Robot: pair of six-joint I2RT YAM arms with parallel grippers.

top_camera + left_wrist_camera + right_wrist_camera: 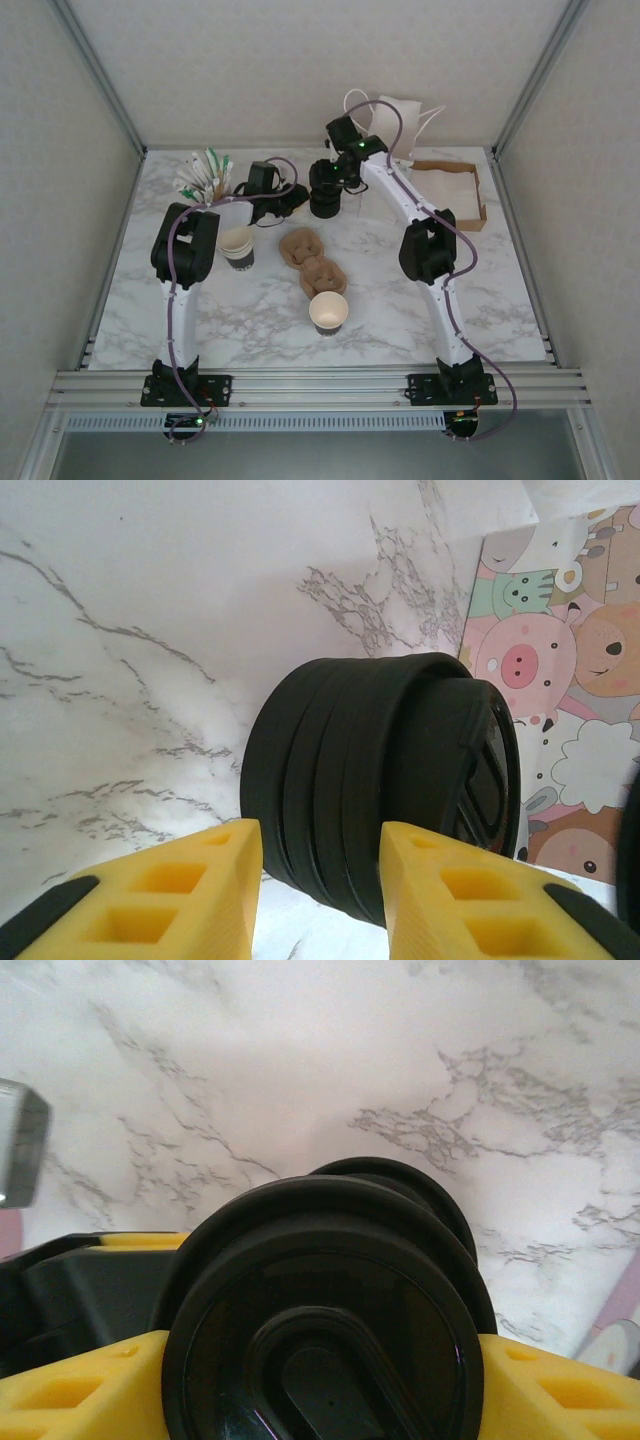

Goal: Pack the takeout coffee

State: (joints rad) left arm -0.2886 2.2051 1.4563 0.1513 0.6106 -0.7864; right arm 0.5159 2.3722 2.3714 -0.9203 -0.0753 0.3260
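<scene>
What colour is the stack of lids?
Black; the lid stack shows best in the left wrist view.

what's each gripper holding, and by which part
Right gripper: the top black lid, by opposite sides of its rim. Left gripper: its part-open fingers are in front of the lid stack; a clamp cannot be told.

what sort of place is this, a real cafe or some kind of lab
Likely a lab test cell staged as a coffee counter: marble-look tabletop boxed in by aluminium framing, two bolted-down robot arms, plus paper cups and stacked black lids.
</scene>
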